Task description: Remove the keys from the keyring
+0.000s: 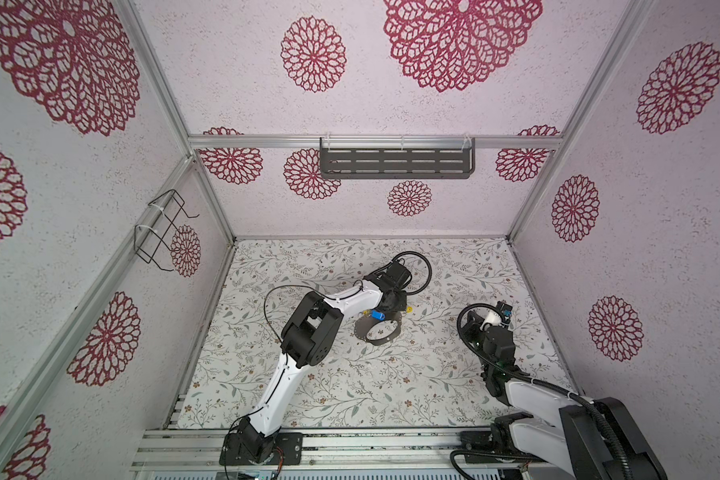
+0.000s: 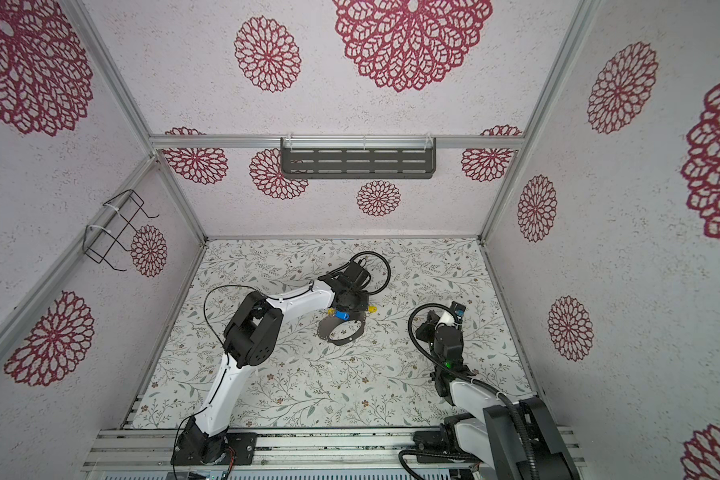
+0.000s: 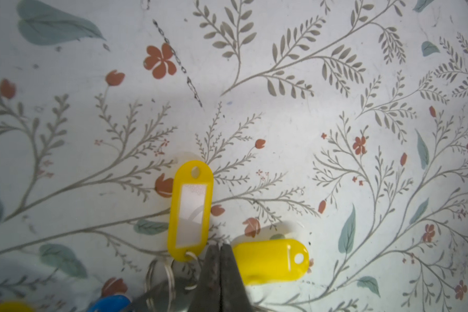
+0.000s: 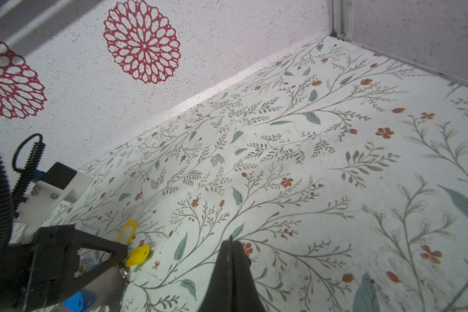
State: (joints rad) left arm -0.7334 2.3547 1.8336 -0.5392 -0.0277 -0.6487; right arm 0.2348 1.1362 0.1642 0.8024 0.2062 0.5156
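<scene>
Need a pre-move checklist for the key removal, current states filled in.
1. left gripper jaws shut: ok.
2. Jaws pinching anything: cannot tell; they sit between the labelled yellow key and the plain yellow key, contact hidden.
3. Labelled yellow key free of its split ring: not ok, ring threaded through its end.
4. right gripper bracing the keyring: not ok; shut, empty, apart from it.
5. Keyring lying on the table: ok.
</scene>
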